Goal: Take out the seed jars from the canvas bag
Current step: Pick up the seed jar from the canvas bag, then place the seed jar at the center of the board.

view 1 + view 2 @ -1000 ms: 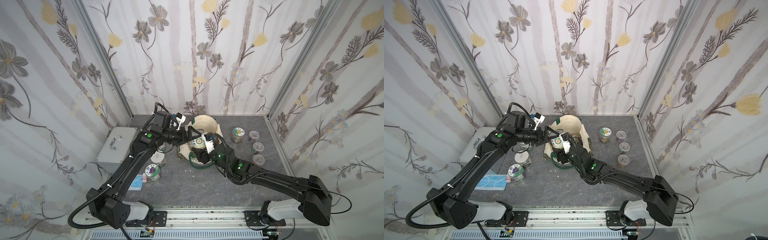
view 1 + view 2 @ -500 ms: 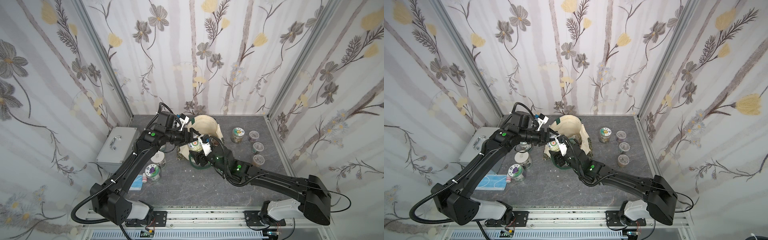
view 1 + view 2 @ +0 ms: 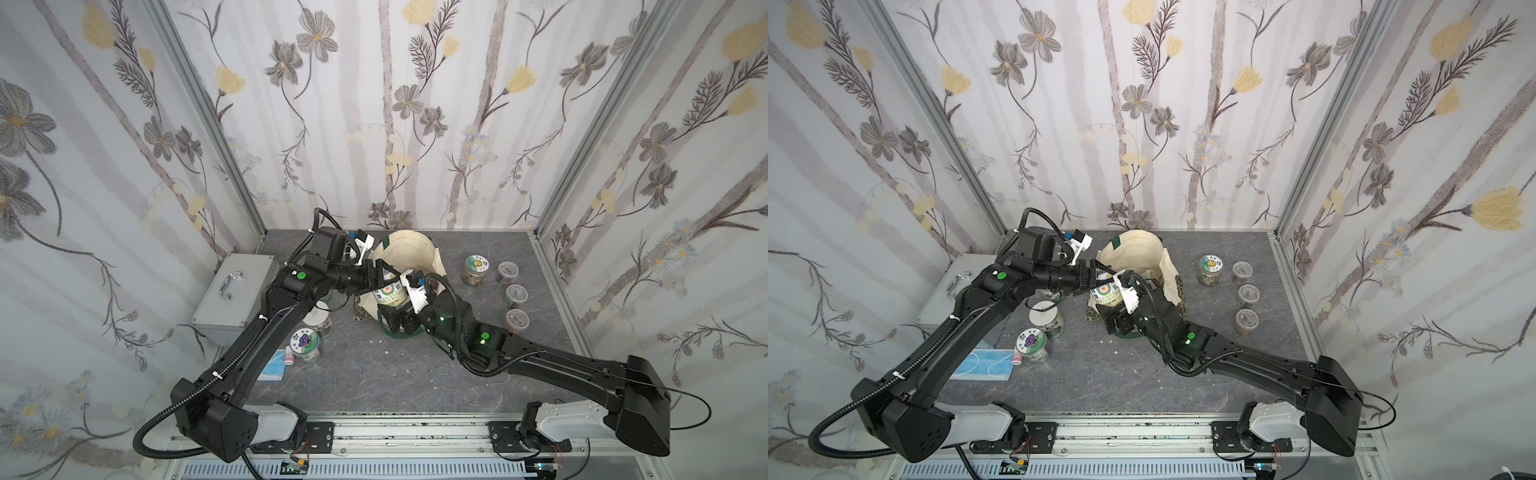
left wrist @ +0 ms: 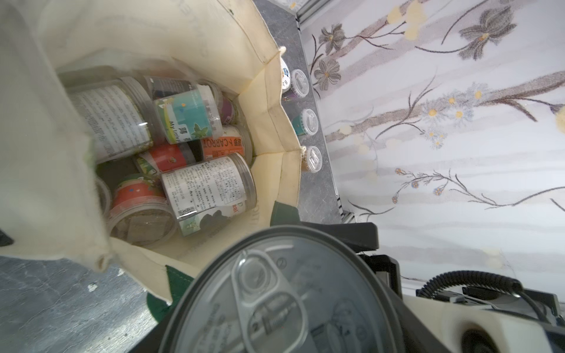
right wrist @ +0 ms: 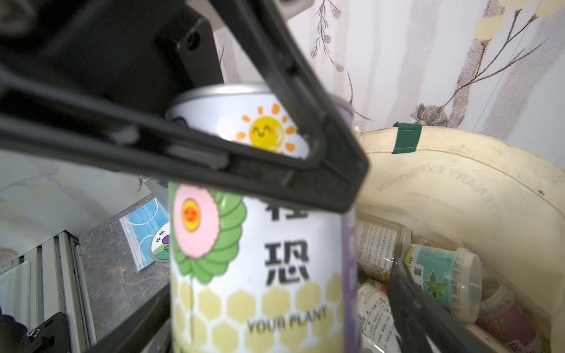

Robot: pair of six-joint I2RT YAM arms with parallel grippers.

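The left pincer [image 3: 384, 283] is closed around the upper part of a seed jar [image 3: 390, 294] with a yellow honeycomb label. It holds the jar upright just above the mouth of the canvas bag [image 3: 409, 251]. The right pincer [image 3: 397, 322] is at the lower part of the same jar. In the right wrist view its fingers [image 5: 428, 324] stand wide, and on one side a gap shows between finger and label, so I judge that it holds nothing. Outside the bag, four jars [image 3: 508, 272] stand in a group on the table [image 3: 374, 374] on the right arm's side. Three more jars [image 3: 306, 343] stand on the left arm's side, one partly hidden by the arm, near the metal case [image 3: 237, 291] and the blue face mask [image 3: 984, 365]. So seven jars are out, and an eighth is in the air, not yet put down. The left wrist view shows many jars [image 4: 189, 116] lying on their sides in the bottom of the bag, at least six, and more may be hidden under them. I judge the task to be about half done, maybe a little less.
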